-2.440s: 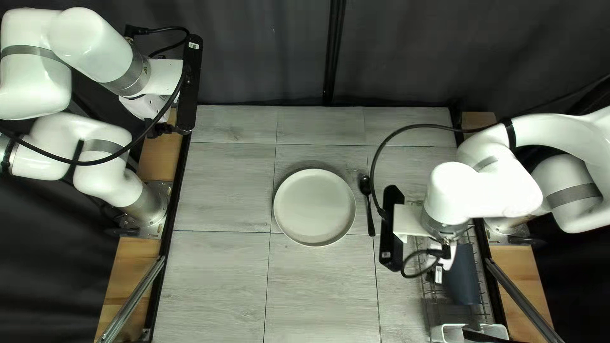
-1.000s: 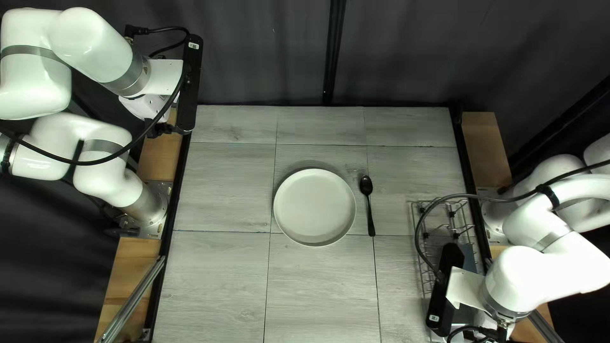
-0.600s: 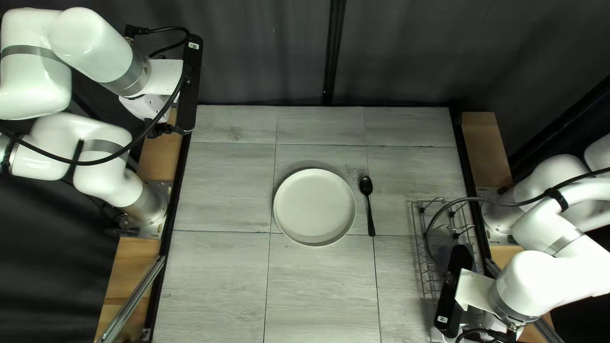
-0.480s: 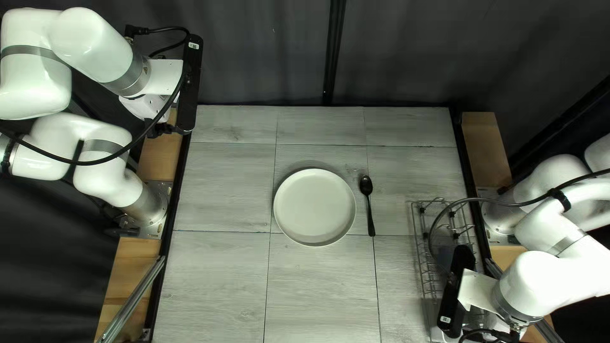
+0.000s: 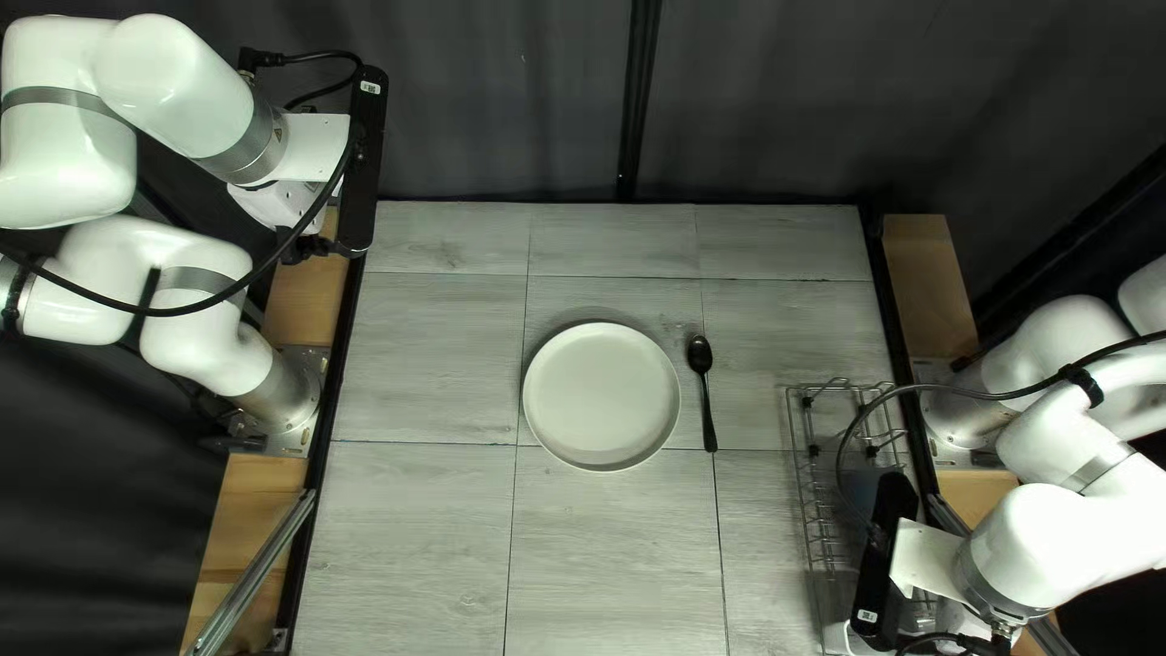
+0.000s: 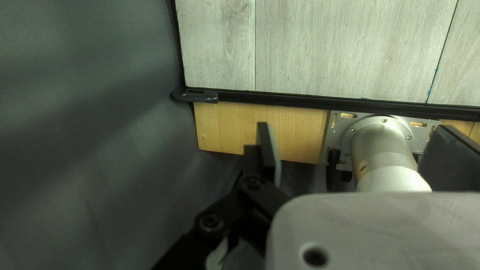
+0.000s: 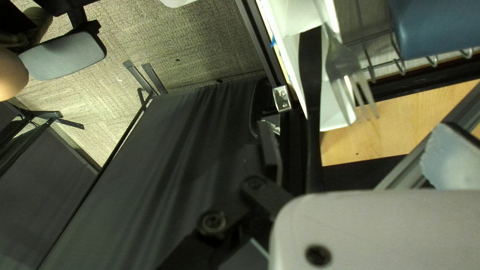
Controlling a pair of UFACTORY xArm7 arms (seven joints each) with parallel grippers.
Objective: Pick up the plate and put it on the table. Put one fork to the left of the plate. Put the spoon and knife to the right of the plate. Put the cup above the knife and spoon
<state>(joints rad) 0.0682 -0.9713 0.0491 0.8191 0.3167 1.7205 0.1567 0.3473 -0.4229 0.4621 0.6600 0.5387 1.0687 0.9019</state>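
The plate [image 5: 601, 395] lies mid-table, with the black spoon [image 5: 705, 391] just right of it. My left gripper [image 5: 321, 246] hangs over the table's far left corner; in its wrist view the left gripper [image 6: 359, 150] is open and empty. My right gripper [image 5: 884, 561] is over the rack's near end, fingertips hidden. In the right wrist view the open right gripper [image 7: 361, 150] faces a white holder [image 7: 332, 114] with a black knife [image 7: 311, 90] and a metal fork [image 7: 350, 75]. The knife runs between its fingers, not gripped. A blue cup [image 7: 436, 27] stands beyond.
A wire rack [image 5: 802, 486] runs along the table's near right part, partly under my right arm. Beyond the table edge, the right wrist view shows a dark curtain [image 7: 195, 165], carpeted floor and, at its border, what looks like part of a person [image 7: 11, 75].
My right arm has moved from beside the spoon toward the near right corner, over the rack's near end, and then edged slightly farther right. The left arm, plate and spoon have stayed put.
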